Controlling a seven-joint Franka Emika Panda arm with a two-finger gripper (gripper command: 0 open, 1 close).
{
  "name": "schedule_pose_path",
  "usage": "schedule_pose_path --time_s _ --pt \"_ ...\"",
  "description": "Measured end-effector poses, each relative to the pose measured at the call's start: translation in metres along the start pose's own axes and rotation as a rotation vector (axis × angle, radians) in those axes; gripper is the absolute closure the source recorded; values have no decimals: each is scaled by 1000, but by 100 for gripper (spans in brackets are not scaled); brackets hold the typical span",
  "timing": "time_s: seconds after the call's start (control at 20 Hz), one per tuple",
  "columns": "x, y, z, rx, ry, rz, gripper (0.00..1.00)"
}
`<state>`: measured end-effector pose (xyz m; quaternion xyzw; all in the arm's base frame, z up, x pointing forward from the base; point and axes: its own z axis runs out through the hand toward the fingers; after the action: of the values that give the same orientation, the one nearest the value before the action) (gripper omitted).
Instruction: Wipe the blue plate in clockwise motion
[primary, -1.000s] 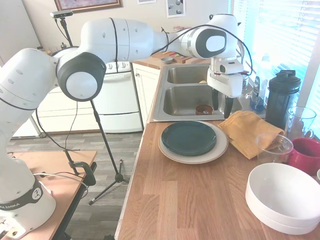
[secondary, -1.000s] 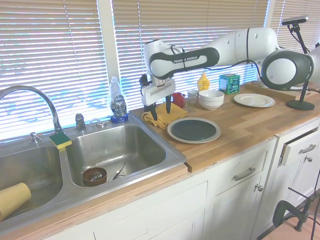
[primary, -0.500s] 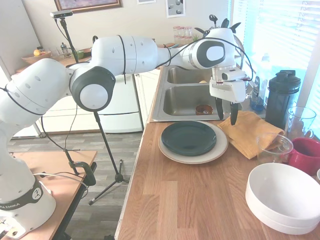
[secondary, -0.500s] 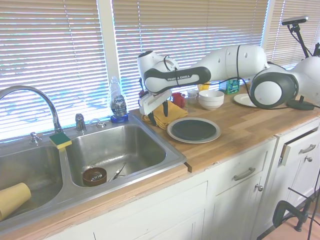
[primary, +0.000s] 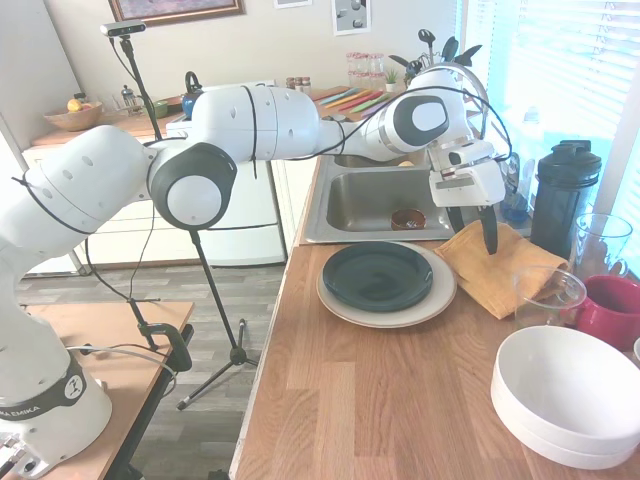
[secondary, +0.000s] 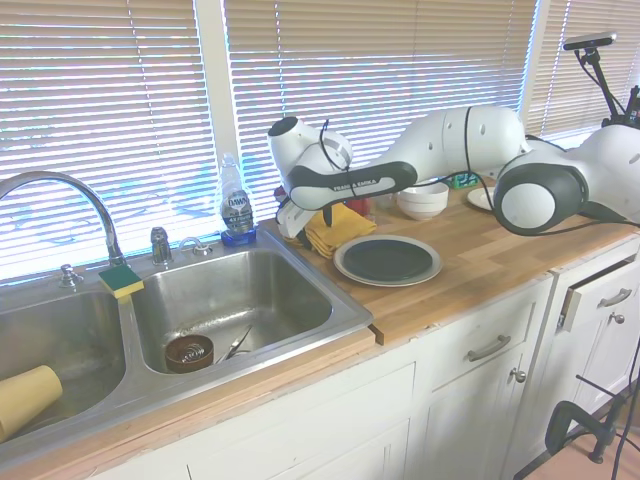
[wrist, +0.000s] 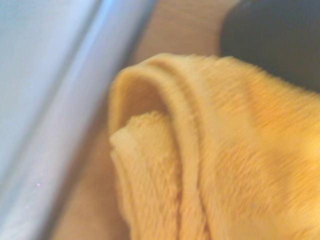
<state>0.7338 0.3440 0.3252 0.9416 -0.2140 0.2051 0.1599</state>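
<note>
Pincer over yellow cloth, plate untouched

"FRANKA EMIKA" reads on my forearm; a "Dawn" bottle (secondary: 236, 208) stands at the window. Butcher-block counter (primary: 380, 390) adjoins a steel sink (secondary: 235, 300). Glossy dark blue plate (primary: 378, 276) rests on a cream plate (primary: 436, 293). My gripper (primary: 474, 222), fingers spread, holding nothing, hangs over a folded yellow cloth (primary: 498, 265) beside both.

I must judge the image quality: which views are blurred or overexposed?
Wrist view: soft and blurred, the yellow towel fills about half of it. First exterior view: window at right is blown out, blue plate is sharp. Second exterior view: bright blinds, mild haze.
</note>
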Motion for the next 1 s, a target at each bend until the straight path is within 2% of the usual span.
schedule_pose_path --time_s 0.25,0.3,1.0 --pt "6 1 10 -39 98 8 0" --pt "6 1 10 -44 107 9 100" --pt "4 0 13 -54 110 23 100"
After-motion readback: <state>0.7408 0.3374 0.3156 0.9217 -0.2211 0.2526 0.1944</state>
